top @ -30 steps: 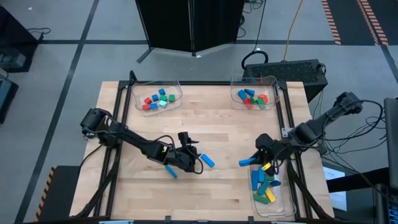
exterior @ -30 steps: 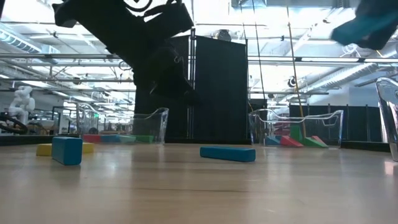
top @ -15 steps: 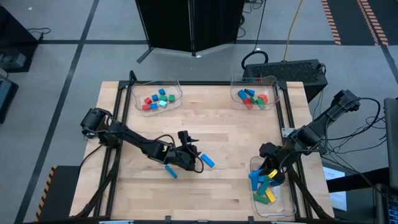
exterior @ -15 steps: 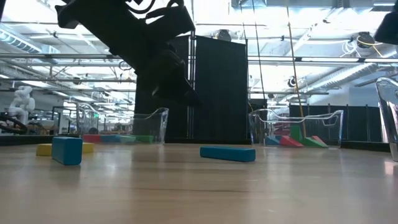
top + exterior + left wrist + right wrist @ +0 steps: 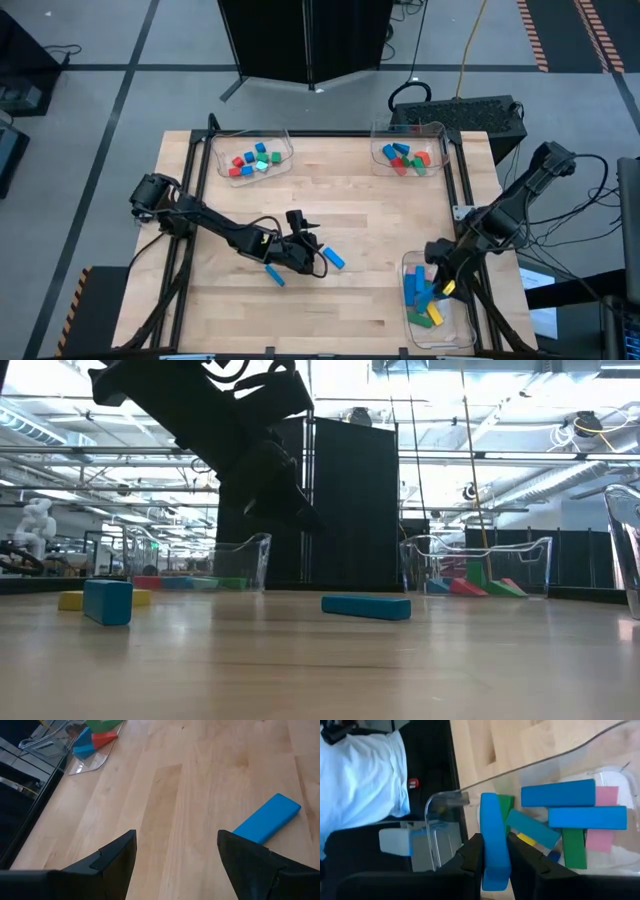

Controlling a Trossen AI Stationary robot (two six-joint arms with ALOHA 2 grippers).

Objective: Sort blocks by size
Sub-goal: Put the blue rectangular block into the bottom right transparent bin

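High view: the left gripper (image 5: 312,255) hangs over the counter (image 5: 370,215) beside a loose blue bar (image 5: 334,259); the right gripper (image 5: 437,283) is above the near-right tray (image 5: 408,262) of long blocks. Low view: a teal bar (image 5: 366,607) lies flat on the counter. Left wrist view: jaws stand wide apart, holding nothing. Right wrist view: jaws clamp an upright blue block (image 5: 493,840) above the tray's bars.

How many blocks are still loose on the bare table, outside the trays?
3, two blue and one yellow, by the left gripper: a long bar just right of it, a smaller block on the near side and the yellow one behind that. More may hide under the arm.
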